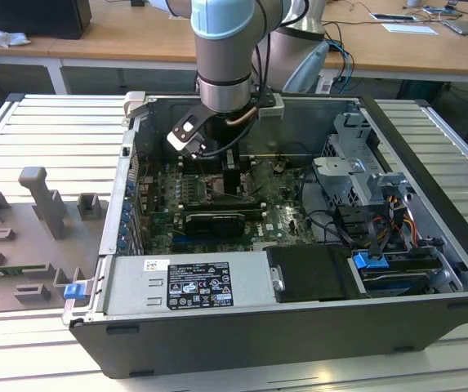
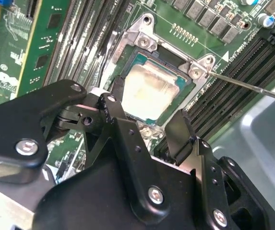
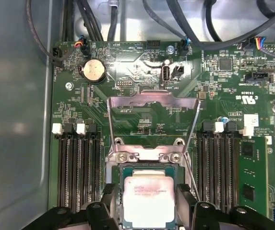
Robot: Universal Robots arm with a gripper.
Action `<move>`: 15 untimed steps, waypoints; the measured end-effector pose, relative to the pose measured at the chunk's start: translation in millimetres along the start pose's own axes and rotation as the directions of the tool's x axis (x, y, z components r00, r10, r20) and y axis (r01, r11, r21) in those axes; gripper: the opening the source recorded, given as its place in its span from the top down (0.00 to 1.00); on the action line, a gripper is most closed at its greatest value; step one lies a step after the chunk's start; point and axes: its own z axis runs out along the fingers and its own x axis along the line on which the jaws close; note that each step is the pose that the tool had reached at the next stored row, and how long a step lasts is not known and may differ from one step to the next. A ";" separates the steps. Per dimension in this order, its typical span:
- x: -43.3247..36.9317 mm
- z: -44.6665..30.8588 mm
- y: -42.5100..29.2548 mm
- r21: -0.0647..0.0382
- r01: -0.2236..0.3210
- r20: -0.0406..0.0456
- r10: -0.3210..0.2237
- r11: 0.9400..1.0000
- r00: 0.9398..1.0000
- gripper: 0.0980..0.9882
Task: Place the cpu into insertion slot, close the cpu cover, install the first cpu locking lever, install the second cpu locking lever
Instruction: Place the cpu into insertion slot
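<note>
Black sheet-metal computer case [image 1: 258, 351] lies open on its side on the ribbed bench, and the arm reaches down into it over the green printed motherboard [image 3: 147, 72]. The black two-fingered gripper [image 2: 144, 115] hangs directly above the processor area, with the long narrow black memory slots [image 3: 77, 167] on either flank.

The thin square silver metal cpu cover [image 3: 151, 98] is swung back on its hinge, with its big window showing bare board through it, so the socket is fully exposed. The insertion slot [image 2: 139, 33], a dark square socket with a silver metal rim, has the small flat square cpu [image 2: 151, 91] with its dull silver-beige top lying inside it. In both wrist views the chip looks level within the rim.

The fingers [image 2: 112, 112] are spread, one on each side of the chip. Whether their pads touch its edges I cannot tell.

I judge the step in hand to be seating the chip. Doing it well means the following:

- Keep the chip flat and square to the rim, so that no corner rides up on the socket wall.
- Use no downward force, since the chip should rest in place under its own weight.
- Keep the fingers even on both sides, so that neither one nudges or tilts it.

One thin bare-metal locking lever rod [image 2: 252, 88] runs out past the socket corner, apart from the fingers. It is worth keeping clear of, because a snag there could jolt the socket.
</note>
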 end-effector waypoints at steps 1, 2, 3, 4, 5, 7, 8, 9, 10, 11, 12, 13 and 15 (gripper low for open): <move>0.0 -1.4 0.1 0.000 0.000 0.002 0.000 1.000 1.000 0.42; 0.1 -2.8 0.2 0.000 0.000 0.006 0.000 1.000 1.000 0.42; 0.1 -3.4 0.3 0.001 0.001 0.009 -0.001 1.000 1.000 0.42; -0.2 -4.1 0.5 0.003 0.001 0.010 -0.001 1.000 1.000 0.42; -0.7 -4.4 0.8 0.005 0.001 0.010 -0.001 1.000 1.000 0.51; -2.7 -4.6 2.4 0.015 0.001 0.010 -0.001 1.000 1.000 0.65; -5.0 -4.5 3.7 0.023 0.000 0.010 -0.001 1.000 1.000 0.65; -7.6 -4.9 4.6 0.032 0.000 0.010 -0.001 0.999 1.000 0.79; -7.8 -5.9 5.1 0.036 0.000 0.011 -0.001 0.999 1.000 0.93; -7.8 -6.6 5.2 0.038 0.000 0.010 -0.001 0.999 1.000 0.93; -7.8 -6.8 5.2 0.038 0.000 0.010 -0.001 0.999 1.000 0.99; -7.8 -7.4 5.3 0.038 0.000 0.010 -0.001 0.999 1.000 0.99; -7.8 -9.1 5.5 0.039 0.000 0.010 -0.001 0.999 1.000 0.99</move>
